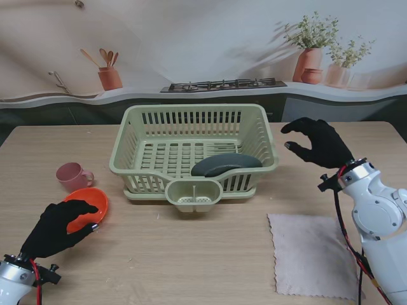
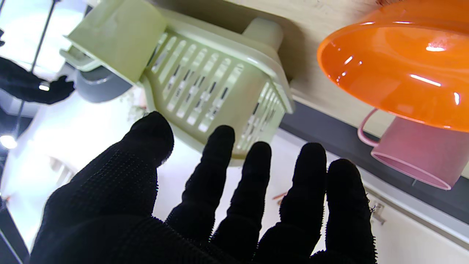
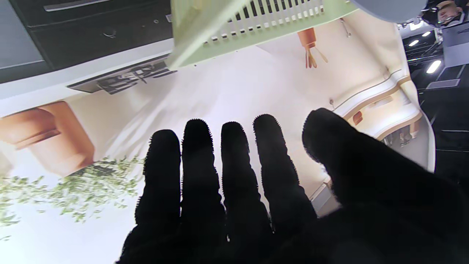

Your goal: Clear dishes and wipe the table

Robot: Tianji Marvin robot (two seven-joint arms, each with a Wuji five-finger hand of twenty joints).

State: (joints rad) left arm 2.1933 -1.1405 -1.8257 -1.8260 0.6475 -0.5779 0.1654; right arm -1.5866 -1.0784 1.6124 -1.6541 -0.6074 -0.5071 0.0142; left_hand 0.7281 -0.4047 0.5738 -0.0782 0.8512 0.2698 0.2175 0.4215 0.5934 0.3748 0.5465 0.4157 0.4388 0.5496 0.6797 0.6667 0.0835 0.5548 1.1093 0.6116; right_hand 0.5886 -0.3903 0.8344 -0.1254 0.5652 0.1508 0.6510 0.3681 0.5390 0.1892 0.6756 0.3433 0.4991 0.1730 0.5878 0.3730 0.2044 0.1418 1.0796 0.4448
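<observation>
Item 1. Table (image 1: 191,254): light wood top, carries every piece listed here.

Item 2. Dish rack (image 1: 194,152): pale green slatted plastic basket, at table centre toward 12 o'clock. A small cutlery cup (image 1: 193,194) hangs on its near wall at 6 o'clock. Also seen in the left wrist view (image 2: 205,84) and, in part, the right wrist view (image 3: 256,18).

Item 3. Grey dish (image 1: 226,164): dark grey, lying inside the rack in its near-right part, at about 4 o'clock from the rack's middle, leaning against the near wall.

Item 4. Orange bowl (image 1: 88,206): on the table at 8 o'clock from the rack, well apart from it. Glossy; fills one corner of the left wrist view (image 2: 399,58).

Item 5. Pink cup (image 1: 71,175): with handle, just beside the bowl at its 11 o'clock; upright on the table (image 2: 417,154).

Item 6. Cloth (image 1: 311,254): pale pink, flat on the table at 4 o'clock from the rack.

Item 7. Left hand (image 1: 58,225): black glove, fingers spread and released, holding nothing; over the bowl's near edge at 7 o'clock. Not in contact with the bowl. Fingers (image 2: 220,176) apart.

Item 8. Right hand (image 1: 318,143): black glove, raised at 3 o'clock just beside the rack's right wall, fingers curved but apart, empty (image 3: 256,190).
</observation>
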